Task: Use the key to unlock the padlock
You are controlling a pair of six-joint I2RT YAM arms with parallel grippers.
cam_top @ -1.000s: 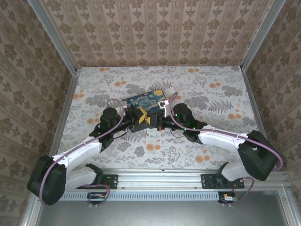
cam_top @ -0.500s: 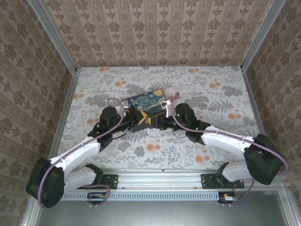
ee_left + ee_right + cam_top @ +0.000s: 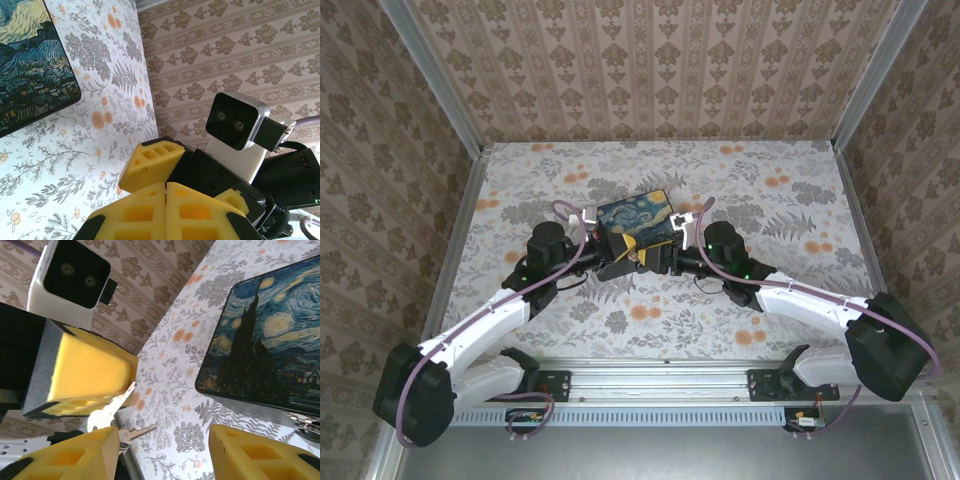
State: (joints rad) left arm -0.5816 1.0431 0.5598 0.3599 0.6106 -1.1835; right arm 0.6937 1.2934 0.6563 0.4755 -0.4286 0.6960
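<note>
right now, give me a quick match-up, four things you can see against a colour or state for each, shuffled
1. left gripper
2. right gripper
3. keys
4. painted box

a. dark blue with yellow swirls
b. jaws apart
c. silver
d. jaws shut

Pairs: 1-d, 2-b, 3-c, 4-a

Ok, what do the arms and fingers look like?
The left arm and right arm match: white links, black joints, a lilac cable looping alongside each. Their fingers are yellow blocks with square recesses, on black mounts.
</note>
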